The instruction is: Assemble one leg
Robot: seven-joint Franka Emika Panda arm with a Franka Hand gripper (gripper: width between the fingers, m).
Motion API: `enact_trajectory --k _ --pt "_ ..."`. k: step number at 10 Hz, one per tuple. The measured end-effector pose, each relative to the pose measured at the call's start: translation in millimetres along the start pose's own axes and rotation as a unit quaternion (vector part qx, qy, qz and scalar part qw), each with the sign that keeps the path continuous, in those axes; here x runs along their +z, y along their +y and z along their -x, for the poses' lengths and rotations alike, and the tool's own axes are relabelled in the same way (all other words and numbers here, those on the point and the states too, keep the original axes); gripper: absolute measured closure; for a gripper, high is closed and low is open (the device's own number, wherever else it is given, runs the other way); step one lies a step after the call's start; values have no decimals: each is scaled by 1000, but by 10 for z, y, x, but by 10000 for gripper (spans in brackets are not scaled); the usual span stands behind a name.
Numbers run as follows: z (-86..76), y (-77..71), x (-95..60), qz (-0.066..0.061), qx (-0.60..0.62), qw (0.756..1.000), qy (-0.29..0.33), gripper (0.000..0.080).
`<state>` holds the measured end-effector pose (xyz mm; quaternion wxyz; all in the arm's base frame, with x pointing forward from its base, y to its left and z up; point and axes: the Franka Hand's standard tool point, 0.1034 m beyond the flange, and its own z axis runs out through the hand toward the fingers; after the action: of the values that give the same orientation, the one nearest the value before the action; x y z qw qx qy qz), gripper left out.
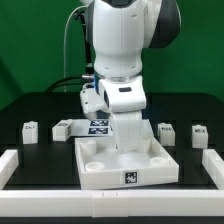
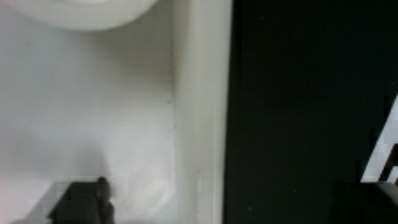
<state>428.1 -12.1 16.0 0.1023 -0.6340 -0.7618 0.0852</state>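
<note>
Four small white legs with marker tags lie on the black table: two on the exterior view's left [image 1: 31,130] [image 1: 62,128] and two on its right [image 1: 165,131] [image 1: 197,134]. The large white square panel [image 1: 100,170] with a raised rim lies front centre. The arm's hand [image 1: 125,100] reaches down over the panel's far side and hides its own fingers. In the wrist view my gripper [image 2: 217,205] is open and holds nothing. One dark finger [image 2: 80,200] is over the panel's white inside; the other is on the black table side. The panel's rim [image 2: 205,120] runs between them. No leg is near the jaws.
The marker board [image 1: 100,125] lies behind the panel. White rails border the table at the front [image 1: 110,205] and both sides. A pale, unidentifiable edge [image 2: 384,150] shows at the wrist view's border, over the black table [image 2: 302,100].
</note>
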Motion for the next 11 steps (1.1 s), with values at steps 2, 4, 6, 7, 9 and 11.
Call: enact_trajectory --k 2,4,6,7,9,11 --pt "1 6 -8 1 5 1000 0 422" --pt "2 3 -1 0 6 1000 0 569" --pt "3 8 -6 1 6 1000 0 729" --pt "3 8 -6 1 6 1000 0 729" --pt "3 8 -7 1 6 1000 0 729" --pt "4 8 -7 1 6 1000 0 729"
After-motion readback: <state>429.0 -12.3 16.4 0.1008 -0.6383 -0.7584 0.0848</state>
